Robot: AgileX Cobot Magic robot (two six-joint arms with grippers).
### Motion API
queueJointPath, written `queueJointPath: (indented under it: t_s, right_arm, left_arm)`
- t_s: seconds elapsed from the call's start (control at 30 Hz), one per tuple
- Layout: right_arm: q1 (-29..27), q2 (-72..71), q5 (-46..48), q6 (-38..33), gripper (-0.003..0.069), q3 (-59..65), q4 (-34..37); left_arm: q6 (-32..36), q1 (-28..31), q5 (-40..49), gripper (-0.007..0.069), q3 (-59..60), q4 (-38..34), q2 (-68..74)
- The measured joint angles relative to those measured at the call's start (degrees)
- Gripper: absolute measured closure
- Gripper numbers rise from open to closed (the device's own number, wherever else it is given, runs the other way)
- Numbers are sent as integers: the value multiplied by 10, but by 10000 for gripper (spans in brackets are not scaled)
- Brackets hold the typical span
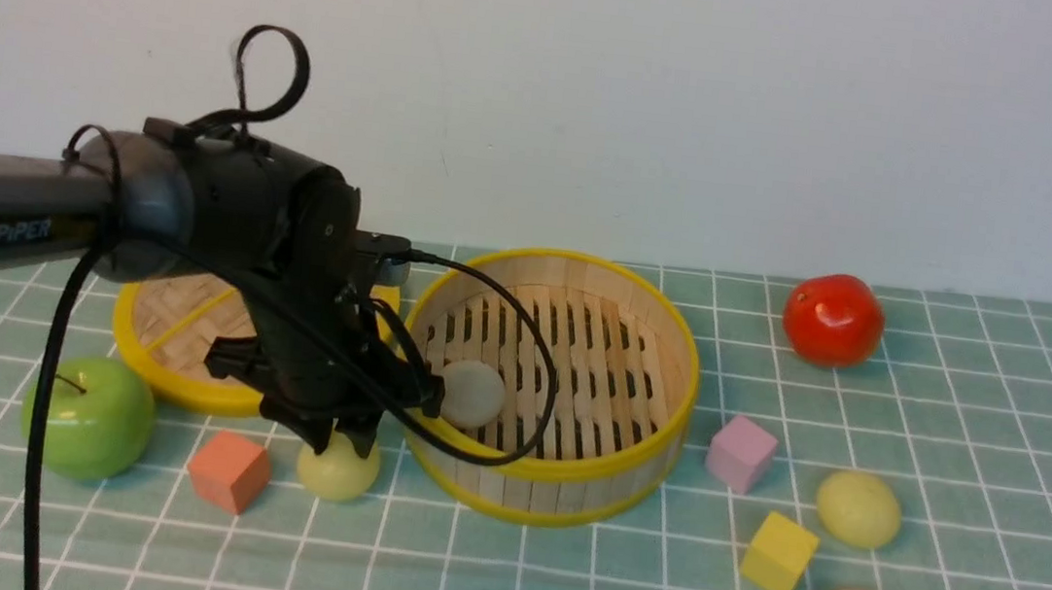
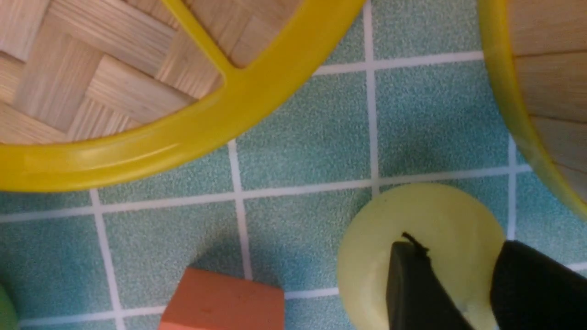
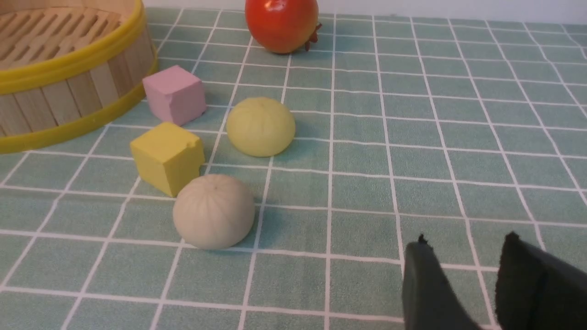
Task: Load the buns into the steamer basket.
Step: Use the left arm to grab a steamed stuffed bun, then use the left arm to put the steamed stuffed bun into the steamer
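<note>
Yellow bun [image 1: 337, 473] just beside the steamer basket [image 1: 554, 493] sits between the left gripper's [image 2: 456, 254] half-spread jaws; whether they pinch it, I cannot tell. Right gripper [image 3: 465, 247] jaws are spread and empty.

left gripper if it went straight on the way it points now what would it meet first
The yellow-green bun, just below the left gripper and beside the basket. The fingers seem to be at its top, but whether they touch it is unclear.
</note>
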Motion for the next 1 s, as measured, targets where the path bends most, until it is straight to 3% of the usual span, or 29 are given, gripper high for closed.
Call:
queueJointPath:
  t_s: [0.13, 0.17, 0.2, 0.27, 0.4, 0.53, 0.83, 1.0]
  right_arm:
    - [0, 0, 0, 0, 419, 0, 0]
    - [0, 0, 0, 0, 419, 0, 0]
    - [0, 0, 0, 0, 419, 0, 0]
    - [0, 0, 0, 0, 419, 0, 0]
    - [0, 0, 0, 0, 419, 0, 0]
    - [0, 0, 0, 0, 419, 0, 0]
    - [0, 0, 0, 0, 419, 0, 0]
    - [0, 0, 0, 0, 419, 0, 0]
  left_arm:
    - [0, 0, 22, 550, -9, 0, 0]
    - [0, 0, 25, 550, -12, 0, 0]
    - [0, 0, 46, 610, -24, 0, -1]
    - [0, 0, 81, 638, -46, 3, -9]
    - [0, 0, 155, 638, -127, 10, -41]
    - [0, 0, 173, 638, -213, 7, -64]
    - [83, -1, 24, 638, -254, -111, -4]
    - [97, -2, -28, 630, -254, -127, 53]
